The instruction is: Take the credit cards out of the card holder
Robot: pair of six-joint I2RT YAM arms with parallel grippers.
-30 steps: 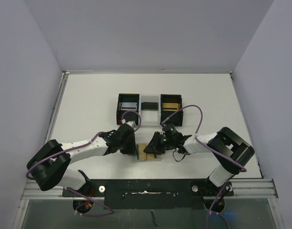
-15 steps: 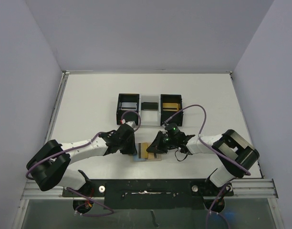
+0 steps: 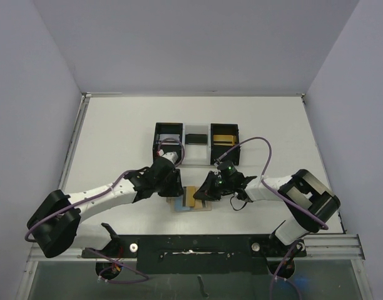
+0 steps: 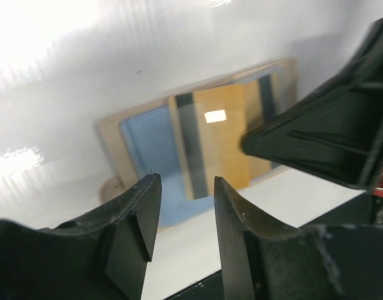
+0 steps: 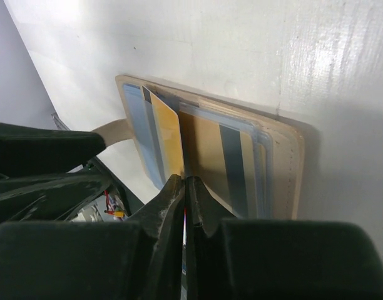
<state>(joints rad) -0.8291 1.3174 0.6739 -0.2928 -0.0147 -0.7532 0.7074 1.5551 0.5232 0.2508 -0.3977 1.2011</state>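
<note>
We count one card holder (image 5: 285, 164) and three credit cards at it: one light blue-grey card (image 5: 134, 119), one raised gold card (image 5: 168, 140) and one pocketed gold card (image 5: 207, 156); stacked edges may hide more. We count one tray (image 3: 156, 142) with three compartments, one item showing in each, and two grippers: left gripper (image 4: 184, 187), right gripper (image 5: 184, 184)

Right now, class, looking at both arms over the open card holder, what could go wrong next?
1. The right end effector appears to pinch only the gold card by its edge, so the card may slip free.
2. The left end effector hangs open above the card holder without pressing it, so the holder could drag along with the card.
</note>
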